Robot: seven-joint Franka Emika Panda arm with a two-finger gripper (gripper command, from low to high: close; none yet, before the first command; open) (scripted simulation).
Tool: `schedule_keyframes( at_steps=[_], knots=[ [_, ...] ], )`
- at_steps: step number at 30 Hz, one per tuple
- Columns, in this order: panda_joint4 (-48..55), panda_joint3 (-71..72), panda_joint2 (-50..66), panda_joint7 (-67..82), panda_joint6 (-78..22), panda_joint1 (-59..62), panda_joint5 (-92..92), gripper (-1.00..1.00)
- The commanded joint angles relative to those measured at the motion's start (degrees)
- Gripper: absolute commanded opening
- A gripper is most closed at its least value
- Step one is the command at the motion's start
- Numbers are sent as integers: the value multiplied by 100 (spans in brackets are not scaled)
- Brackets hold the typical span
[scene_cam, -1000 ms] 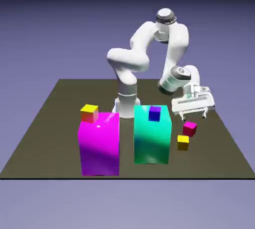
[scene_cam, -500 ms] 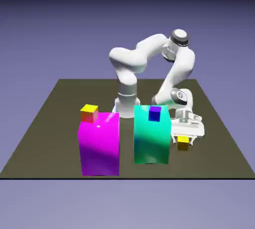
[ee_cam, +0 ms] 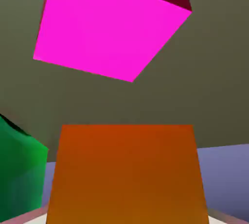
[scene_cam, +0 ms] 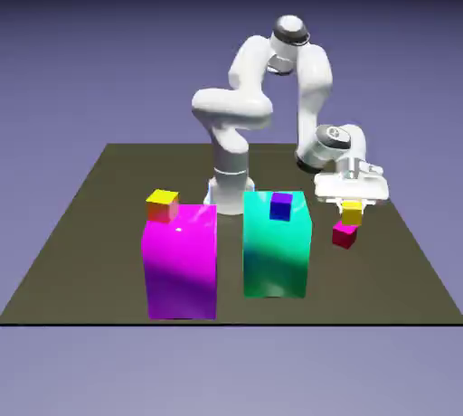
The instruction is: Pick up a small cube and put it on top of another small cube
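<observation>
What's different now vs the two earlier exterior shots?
The small yellow cube was on the table; now the gripper has closed on it and lifted it, moving it back toward the robot base and slightly to the exterior view's right. Unchanged: small crimson cube, magenta block with its cube on top, green block, blue cube.

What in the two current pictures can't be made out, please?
- Crimson-pink cube: the hand view's top edge cuts it off.
- Held yellow cube: its far side is out of sight in the exterior view.
- Gripper: the yellow cube hides much of its fingertips in the exterior view.
- Green block: cut off by the hand view's left edge.
</observation>
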State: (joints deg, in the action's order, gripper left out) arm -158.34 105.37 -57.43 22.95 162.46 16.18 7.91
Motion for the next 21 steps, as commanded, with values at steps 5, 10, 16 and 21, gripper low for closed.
schedule_keyframes(
  at_steps=[5,10,16,21],
  knots=[
    [36,-125,277,658,-888,-801,-987,-100],
    [147,640,-28,542,-79,236,-1056,-100],
    [143,612,-17,546,-109,198,-1054,100],
    [36,-125,277,658,-888,-801,-987,100]
  ],
)
